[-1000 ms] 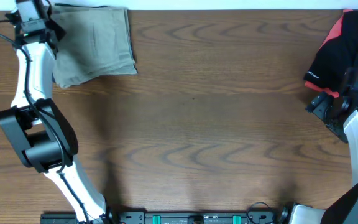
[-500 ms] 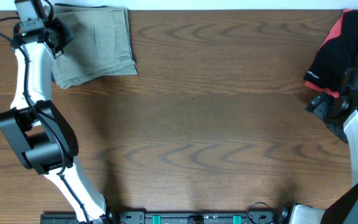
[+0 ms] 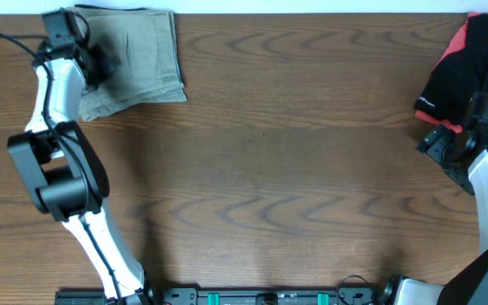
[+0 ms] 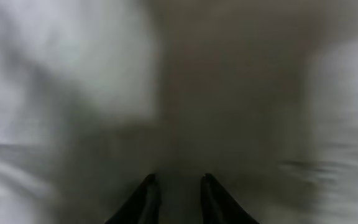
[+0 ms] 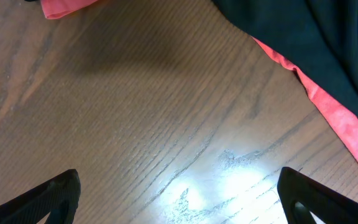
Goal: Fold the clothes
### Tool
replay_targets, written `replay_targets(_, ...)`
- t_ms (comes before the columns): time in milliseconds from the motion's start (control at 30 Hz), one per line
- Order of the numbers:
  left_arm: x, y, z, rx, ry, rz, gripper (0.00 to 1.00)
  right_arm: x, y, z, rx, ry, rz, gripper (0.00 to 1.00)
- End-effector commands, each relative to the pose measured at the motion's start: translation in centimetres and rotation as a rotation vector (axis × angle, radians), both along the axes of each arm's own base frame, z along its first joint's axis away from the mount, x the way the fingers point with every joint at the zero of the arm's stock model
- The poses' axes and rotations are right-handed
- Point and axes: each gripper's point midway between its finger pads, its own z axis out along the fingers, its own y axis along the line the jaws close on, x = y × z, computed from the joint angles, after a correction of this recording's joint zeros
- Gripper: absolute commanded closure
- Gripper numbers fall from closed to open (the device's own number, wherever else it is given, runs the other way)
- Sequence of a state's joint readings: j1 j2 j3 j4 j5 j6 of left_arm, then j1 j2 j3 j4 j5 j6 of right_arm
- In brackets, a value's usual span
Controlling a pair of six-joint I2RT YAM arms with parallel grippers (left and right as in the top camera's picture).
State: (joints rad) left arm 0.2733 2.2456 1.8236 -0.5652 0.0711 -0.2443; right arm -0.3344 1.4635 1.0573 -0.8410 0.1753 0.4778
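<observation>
The clothes (image 3: 138, 59), a light beige khaki garment, are seen folded into a roughly rectangular, flat stack that is laid at the far left corner of the wooden surface (image 3: 269, 169), with the top edge set against the surface's far edge. Several layered cloth edges are shown along the right and lower sides, the lower side is slanted so that it sits nearer at the left than at the right, and a straight stitched line is visible on the top layer. Part of the left side is hidden in the overhead view.
</observation>
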Motion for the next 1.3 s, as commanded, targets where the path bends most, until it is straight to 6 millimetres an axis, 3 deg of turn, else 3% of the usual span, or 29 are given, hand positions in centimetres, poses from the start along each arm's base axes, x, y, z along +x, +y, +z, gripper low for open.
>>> replay_targets(0, -1.8, 3.3, -1.8, 0.085, 0.078, 0.045, 0.76, 0.1, -0.3, 0.6, -0.015, -0.011, 0.003, 0.01)
replay_targets(133, -2.1, 4.6, -1.1, 0.09, 0.068, 0.065, 0.76, 0.1, -0.3, 0.6, -0.015, -0.011, 0.003, 0.01)
replay_targets(267, -1.9, 4.5, 1.8, 0.1, 0.019, 0.065, 0.76, 0.1, -0.3, 0.6, -0.015, -0.011, 0.003, 0.01)
replay_targets(400, -0.8, 3.0, 6.8, 0.121, -0.088, 0.036, 0.76, 0.1, -0.3, 0.6, -0.015, -0.011, 0.003, 0.01)
replay_targets(533, -0.2, 0.1, 9.7, 0.114, -0.146, -0.022, 0.76, 0.1, -0.3, 0.6, -0.015, -0.011, 0.003, 0.01)
replay_targets(633, -0.1, -3.5, 9.2, 0.038, -0.133, -0.104, 0.76, 0.1, -0.3, 0.6, -0.015, -0.011, 0.003, 0.01)
replay_targets(767, -0.6, -7.7, 6.0, -0.033, -0.04, -0.186, 0.76, 0.1, -0.3, 0.6, -0.015, -0.011, 0.003, 0.01)
replay_targets(867, -0.9, -9.3, 3.0, -0.049, 0.023, -0.214, 0.76, 0.1, -0.3, 0.6, -0.015, -0.011, 0.003, 0.01)
replay_targets(1000, -1.5, -9.8, -0.9, -0.067, 0.104, -0.22, 0.76, 0.1, -0.4, 0.6, -0.015, -0.012, 0.003, 0.01)
replay_targets(1067, -1.8, -9.6, -1.9, -0.075, 0.132, -0.214, 0.76, 0.1, -0.3, 0.6, -0.015, -0.011, 0.003, 0.01)
replay_targets(1233, -3.0, -9.6, -2.1, -0.087, 0.177, -0.21, 0.76, 0.1, -0.3, 0.6, -0.015, -0.011, 0.003, 0.01)
replay_targets(1267, -3.2, -9.6, -1.8, -0.089, 0.182, -0.21, 0.81, 0.1, -0.3, 0.6, -0.015, -0.011, 0.003, 0.01)
